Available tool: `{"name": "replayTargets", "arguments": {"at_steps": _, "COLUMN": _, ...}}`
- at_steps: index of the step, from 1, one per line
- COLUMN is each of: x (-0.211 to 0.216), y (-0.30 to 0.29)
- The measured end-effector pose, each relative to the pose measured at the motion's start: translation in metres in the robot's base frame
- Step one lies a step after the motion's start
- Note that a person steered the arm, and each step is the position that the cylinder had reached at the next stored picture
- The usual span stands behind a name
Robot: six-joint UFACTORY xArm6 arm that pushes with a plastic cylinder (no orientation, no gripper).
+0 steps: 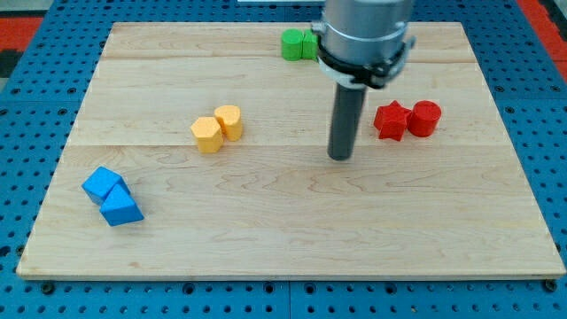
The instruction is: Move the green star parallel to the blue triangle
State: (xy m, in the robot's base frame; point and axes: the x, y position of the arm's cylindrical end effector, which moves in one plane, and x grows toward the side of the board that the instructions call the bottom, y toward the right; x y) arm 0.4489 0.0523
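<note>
Watching the rig rn: the rod's tip (340, 157) is planted on bare wood roughly mid-board, touching nothing afaict, no block against it. The green blocks (299, 43) sit up at the view's top edge, partly hidden behind the arm's body, so can't really say which one's the star; I'd guess it's the one tucked nearer the arm. Blue triangle (120, 208) is way off at bottom left w/ a blue cube (101, 184) touching it. Key thing imo: green lies up and slightly left of the tip, so it prob needs to get round behind it before shoving it down-left. Yellow pair (217, 128) sits in btwn, red pair (407, 119) just right of the rod.
</note>
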Motion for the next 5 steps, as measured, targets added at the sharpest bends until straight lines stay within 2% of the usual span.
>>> {"name": "replayTargets", "arguments": {"at_steps": 1, "x": -0.029, "y": -0.022}}
{"name": "replayTargets", "arguments": {"at_steps": 2, "x": -0.094, "y": 0.033}}
{"name": "replayTargets", "arguments": {"at_steps": 4, "x": -0.243, "y": 0.081}}
{"name": "replayTargets", "arguments": {"at_steps": 5, "x": -0.245, "y": 0.03}}
